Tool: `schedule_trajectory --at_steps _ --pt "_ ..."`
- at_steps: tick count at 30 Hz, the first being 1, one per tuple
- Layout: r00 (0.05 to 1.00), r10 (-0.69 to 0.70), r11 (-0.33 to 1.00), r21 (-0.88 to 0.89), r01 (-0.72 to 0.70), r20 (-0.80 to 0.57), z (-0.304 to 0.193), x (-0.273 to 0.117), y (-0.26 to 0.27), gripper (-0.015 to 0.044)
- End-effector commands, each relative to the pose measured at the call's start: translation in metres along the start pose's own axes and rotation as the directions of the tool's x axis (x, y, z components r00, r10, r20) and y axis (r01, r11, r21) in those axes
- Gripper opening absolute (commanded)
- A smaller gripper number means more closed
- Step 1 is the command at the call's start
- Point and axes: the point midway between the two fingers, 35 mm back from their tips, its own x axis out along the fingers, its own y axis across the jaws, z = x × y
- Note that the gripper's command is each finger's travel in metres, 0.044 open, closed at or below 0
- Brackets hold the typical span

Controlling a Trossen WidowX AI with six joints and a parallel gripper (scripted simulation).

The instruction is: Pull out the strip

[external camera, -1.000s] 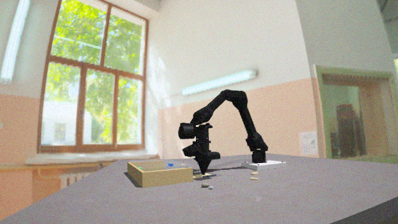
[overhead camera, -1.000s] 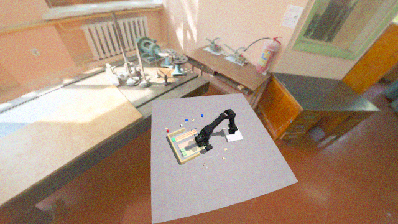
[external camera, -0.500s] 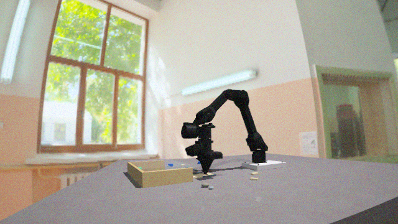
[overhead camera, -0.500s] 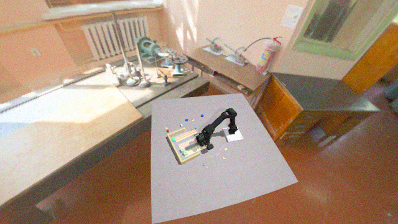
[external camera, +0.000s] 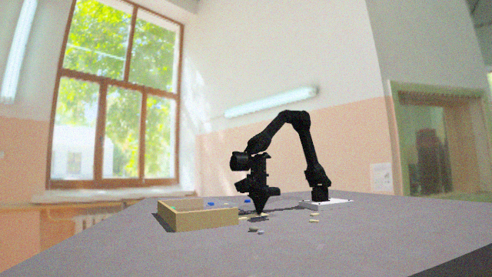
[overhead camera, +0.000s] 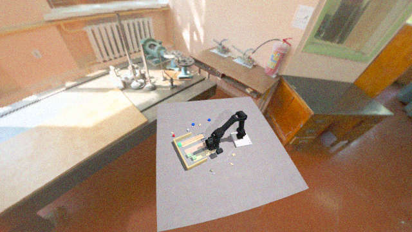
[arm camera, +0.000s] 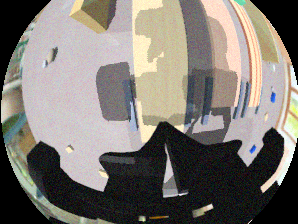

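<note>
At inspection the black arm's gripper [external camera: 260,212] stood jaws together, tips down on a pale strip's near end [overhead camera: 206,151] outside the shallow wooden tray [overhead camera: 188,165]; the green cubes [overhead camera: 193,156] remained in the tray, label unreadable, so withdrawal appeared incomplete, lifting outstanding.
</note>
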Motion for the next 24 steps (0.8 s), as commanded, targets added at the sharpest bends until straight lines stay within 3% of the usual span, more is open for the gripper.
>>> schedule_trajectory --at_steps 1,24 --pt "1.000 0.003 1.000 -0.004 -0.003 -0.016 -0.010 0.003 0.000 0.0000" --pt "1.000 0.002 1.000 -0.004 -0.003 -0.019 -0.046 0.004 -0.001 0.0000"
